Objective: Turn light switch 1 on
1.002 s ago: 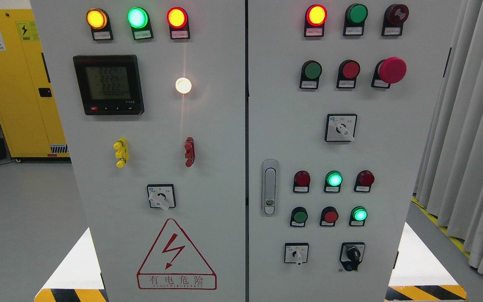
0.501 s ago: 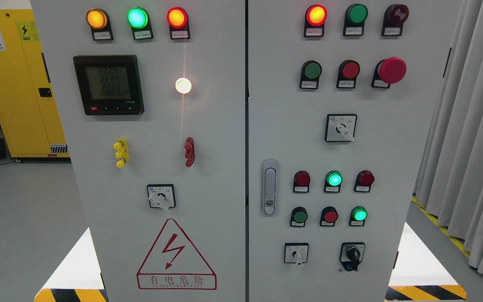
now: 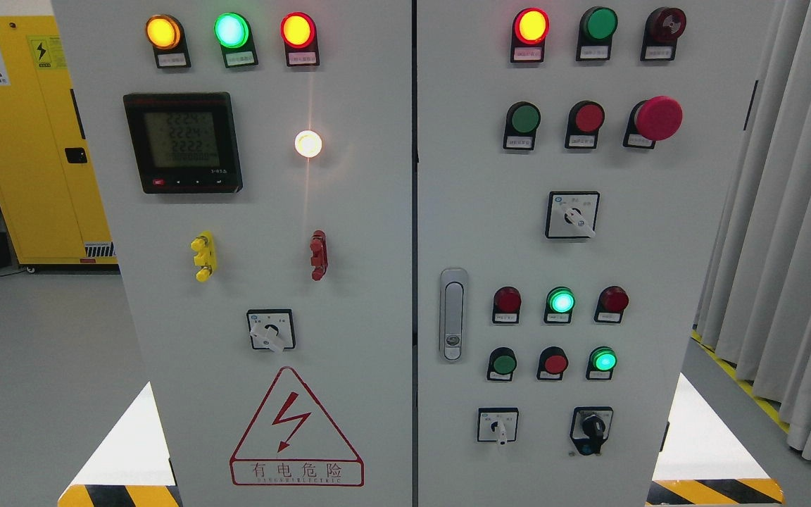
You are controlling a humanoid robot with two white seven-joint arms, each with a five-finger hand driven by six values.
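Neither hand showed in your head view, so you could not tell their grip, and nothing had changed on the tall grey switch cabinet (image 3: pixel 363 211), whose unreadable labels hid switch 1.

A grey control cabinet (image 3: pixel 363 211) carries lamps, buttons, switches.

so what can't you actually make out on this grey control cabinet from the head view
- Small white label plates under the round buttons and lamps, e.g. below the green lit lamp: print too small to read, so which control is light switch 1 cannot be told.
- Black digital meter: digits faint and blurred.
- Both robot hands: out of frame.
- Cabinet base: cut off by the bottom edge.
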